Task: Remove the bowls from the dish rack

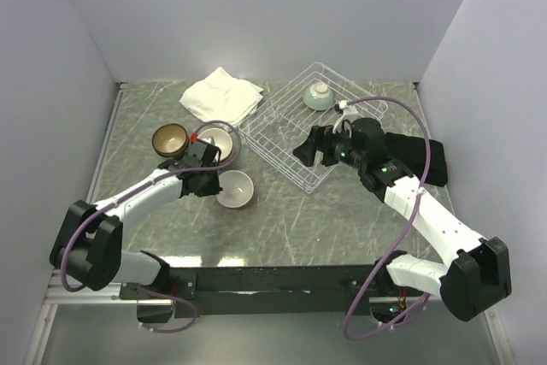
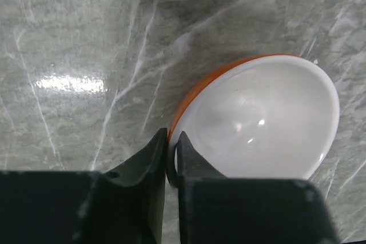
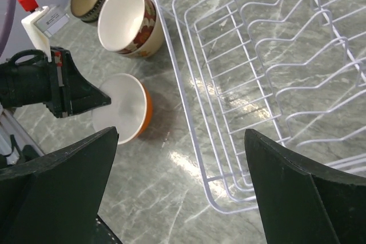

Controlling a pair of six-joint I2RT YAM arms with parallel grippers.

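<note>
The grey marbled table (image 1: 282, 228) is carrying everything. At the left, the left gripper (image 2: 171, 141) is pinching the orange bowl (image 2: 263, 124) by its rim, jaws almost closed, at eight o'clock outside the dish rack (image 1: 267, 150). Further right, the right gripper (image 1: 314, 150) is hanging wide apart and empty over the rack's near end. The green bowl (image 1: 318, 96) is sitting in the rack at that gripper's twelve o'clock, so the right arm is nearer.

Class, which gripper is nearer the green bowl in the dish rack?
Right. The right gripper hangs over the dish rack, short of the green bowl; left gripper pinches the orange bowl outside the rack.
</note>
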